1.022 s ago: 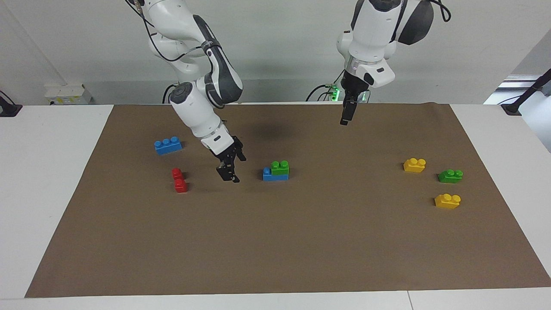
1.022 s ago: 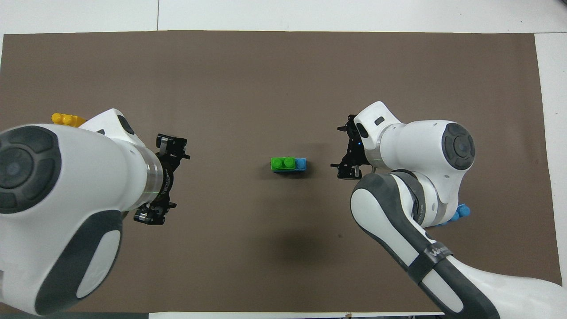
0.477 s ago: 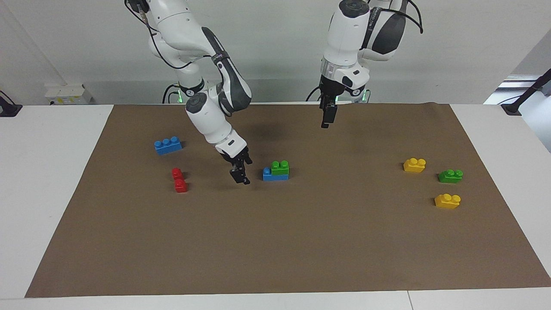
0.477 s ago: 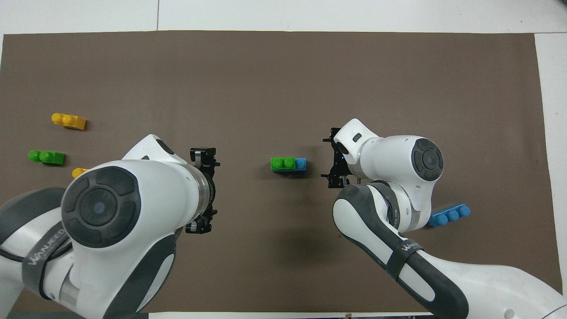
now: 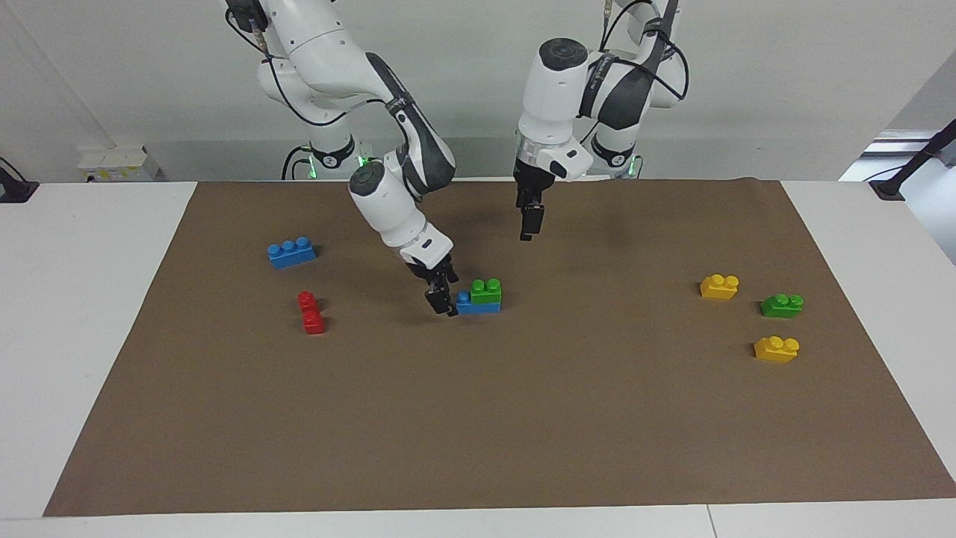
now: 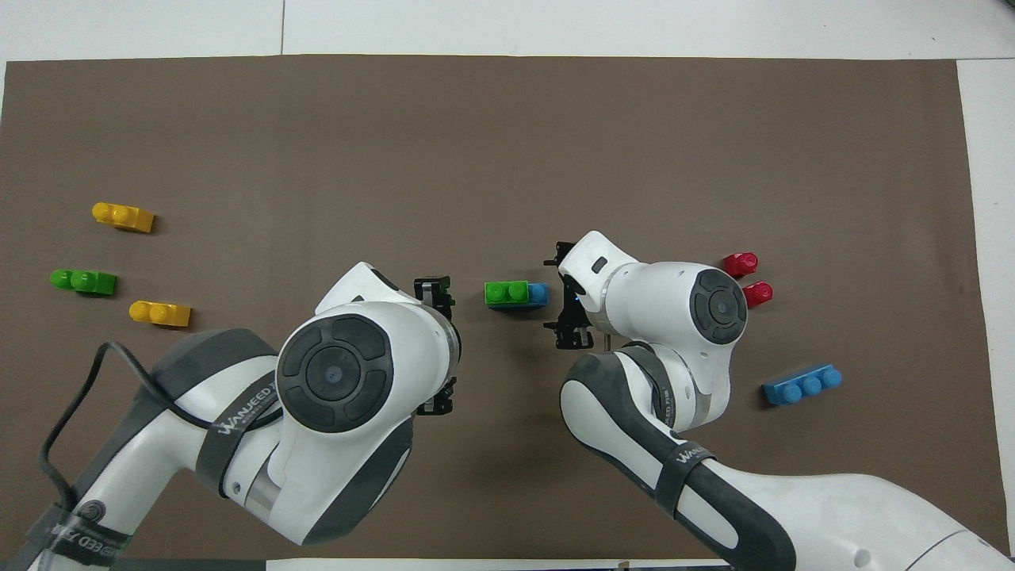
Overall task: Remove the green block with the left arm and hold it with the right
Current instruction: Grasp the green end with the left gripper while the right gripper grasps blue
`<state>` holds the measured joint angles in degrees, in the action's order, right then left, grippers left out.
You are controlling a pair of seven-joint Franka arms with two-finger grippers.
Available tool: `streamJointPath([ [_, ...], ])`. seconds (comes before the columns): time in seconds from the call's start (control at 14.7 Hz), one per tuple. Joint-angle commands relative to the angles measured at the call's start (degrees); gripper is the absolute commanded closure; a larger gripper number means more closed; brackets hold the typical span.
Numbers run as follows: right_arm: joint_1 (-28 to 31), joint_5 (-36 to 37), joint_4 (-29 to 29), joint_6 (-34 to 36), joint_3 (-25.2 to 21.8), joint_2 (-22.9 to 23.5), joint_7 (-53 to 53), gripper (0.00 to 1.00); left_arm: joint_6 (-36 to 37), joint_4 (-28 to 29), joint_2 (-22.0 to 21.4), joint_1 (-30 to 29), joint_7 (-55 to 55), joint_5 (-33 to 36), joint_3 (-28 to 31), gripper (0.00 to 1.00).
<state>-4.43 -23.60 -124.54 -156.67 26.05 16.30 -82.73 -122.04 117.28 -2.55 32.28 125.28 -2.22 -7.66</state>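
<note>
Small green two-stud plastic brick (image 5: pixel 486 291) (image 6: pixel 507 293): mid-counter, stacked on blue plastic brick (image 5: pixel 465 302) (image 6: pixel 538 293), one blue stud bare toward the right arm's end.
Right hand (image 5: pixel 442 301) (image 6: pixel 569 303): low, just beside the blue brick's bare end, fingers apart.
Left hand (image 5: pixel 527 223) (image 6: pixel 435 349): raised over brown mat (image 5: pixel 478 418) (image 6: pixel 507 143); fingers apart.
</note>
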Motion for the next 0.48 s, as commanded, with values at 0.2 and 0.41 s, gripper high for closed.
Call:
streamJointPath([
  [0.2,0.3,-1.45,-0.08,-1.01,0.5,0.31,-0.94,0.0,-4.96,-0.73,4.3,2.26,5.14,-0.77,0.98,0.0],
  [0.41,-0.13,-1.45,0.18,-3.98,0.5,2.16,-0.59,0.0,-5.05,-2.84,7.9,2.26,5.32,-0.77,0.98,0.0],
])
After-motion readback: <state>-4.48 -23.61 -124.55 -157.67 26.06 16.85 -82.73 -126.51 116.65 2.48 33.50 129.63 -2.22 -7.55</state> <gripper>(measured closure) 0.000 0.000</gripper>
